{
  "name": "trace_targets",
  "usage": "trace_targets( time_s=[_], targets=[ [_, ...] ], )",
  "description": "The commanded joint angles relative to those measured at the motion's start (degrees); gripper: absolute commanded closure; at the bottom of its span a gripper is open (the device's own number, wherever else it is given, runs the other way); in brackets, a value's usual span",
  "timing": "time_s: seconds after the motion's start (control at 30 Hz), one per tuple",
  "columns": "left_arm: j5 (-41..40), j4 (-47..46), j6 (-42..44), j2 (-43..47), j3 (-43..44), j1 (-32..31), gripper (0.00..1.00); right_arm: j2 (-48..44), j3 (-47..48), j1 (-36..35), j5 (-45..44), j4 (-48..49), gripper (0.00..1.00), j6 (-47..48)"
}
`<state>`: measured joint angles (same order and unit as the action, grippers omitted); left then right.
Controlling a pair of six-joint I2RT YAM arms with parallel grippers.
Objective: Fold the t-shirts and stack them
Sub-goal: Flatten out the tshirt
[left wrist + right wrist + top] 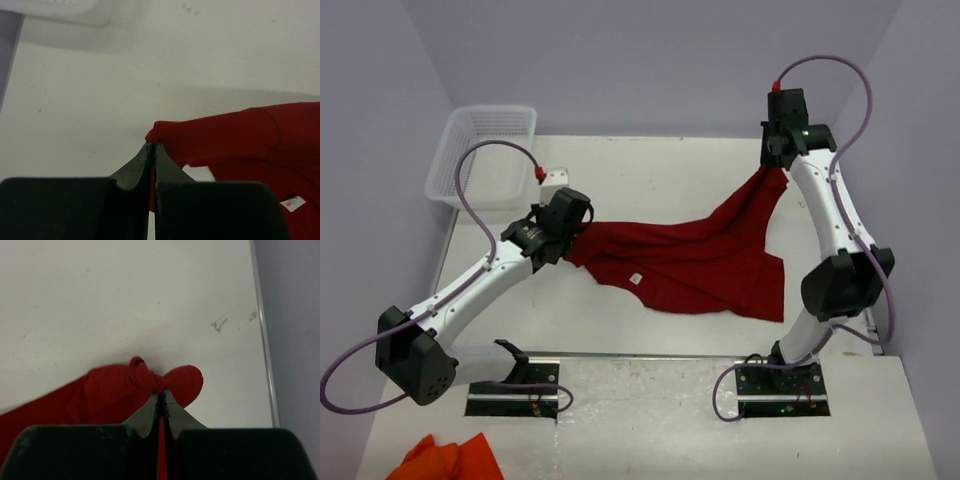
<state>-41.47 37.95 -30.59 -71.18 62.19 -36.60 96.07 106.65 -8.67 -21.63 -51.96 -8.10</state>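
Spanning white table [650, 170] between lilac walls [650, 60], red t-shirt [700, 265] clamped in left claw [152, 146], right claw [161, 393]

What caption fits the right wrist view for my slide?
Right pincer shut on a bunched corner of the red t-shirt, white table behind.

You have no legible text, brand, number or sign in any of the three views. The only label you can find is a small white tag [292, 203] on the red t-shirt [235, 132], at the lower right of the left wrist view. Its faint reddish marks are too small to read. In the top view the same tag shows near centre frame as a plain white speck.
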Motion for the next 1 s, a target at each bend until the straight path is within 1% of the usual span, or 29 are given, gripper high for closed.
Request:
trace_targets(
  time_s=[0.0,0.1,0.2,0.3,0.43,0.6,0.63,0.67,0.7,0.73,0.77,0.8,0.83,0.87,0.9,0.93,0.97],
  targets=[
    [0.61,-5.86,-2.2,1.92,-2.6,5.91,1.0,2.18,0.92,0.93,5.71,4.94,1.0,0.27],
    [-2.29,-6.4,-1.59,1.48,-2.87,8.29,1.0,6.4,4.17,0.93,8.08,4.86,1.0,0.63],
    [-2.83,-5.79,-0.62,-0.18,-0.68,11.36,1.0,9.21,6.9,0.84,9.32,4.68,1.0,0.72],
    [-2.56,-5.79,-0.44,-1.85,1.52,12.6,1.0,11.5,9.8,0.84,9.76,3.36,1.0,0.98],
    [-1.07,-7.1,-0.52,-4.05,3.19,12.61,1.0,12.03,9.63,0.84,9.85,3.54,1.0,1.59],
    [1.56,-8.77,1.66,-7.74,4.07,12.61,1.0,11.16,8.14,0.84,9.76,4.24,1.0,1.86],
    [3.4,-9.47,2.46,-8.36,4.51,12.61,0.96,11.07,7.7,0.93,9.59,4.41,1.0,1.94],
    [4.46,-10.52,3.33,-9.41,4.78,12.61,0.7,11.07,7.78,0.93,9.33,4.42,1.0,2.03],
    [5.69,-11.05,4.13,-10.03,5.13,12.52,0.49,10.98,7.78,0.84,9.06,4.42,1.0,1.95],
    [7.7,-11.23,4.57,-10.56,6.26,12.34,0.26,10.72,7.61,0.93,8.89,4.42,1.0,2.03],
    [7.29,-11.32,4.75,-11.0,6.79,11.12,0.18,10.71,7.78,0.93,8.36,4.42,1.0,2.29],
    [7.28,-11.93,5.53,-10.83,6.8,9.63,0.1,10.54,7.78,1.02,8.09,4.42,1.0,2.38],
    [6.76,-13.51,6.93,-10.82,6.89,8.05,0.07,10.28,7.78,1.19,8.09,4.42,1.0,2.39],
    [6.15,-13.78,8.69,-10.39,7.24,3.95,0.07,10.1,7.78,1.46,8.27,4.42,1.0,2.39],
    [5.79,-14.48,9.66,-10.12,7.24,1.56,0.07,9.84,7.52,1.98,8.62,4.42,1.0,2.3],
    [8.84,-17.1,11.15,-9.77,6.8,-0.38,0.1,9.58,7.52,2.16,8.97,4.42,1.0,2.21],
    [11.04,-17.73,13.17,-9.51,6.8,-3.8,0.14,9.49,7.43,2.42,9.15,4.42,1.0,2.21]
  ],
)
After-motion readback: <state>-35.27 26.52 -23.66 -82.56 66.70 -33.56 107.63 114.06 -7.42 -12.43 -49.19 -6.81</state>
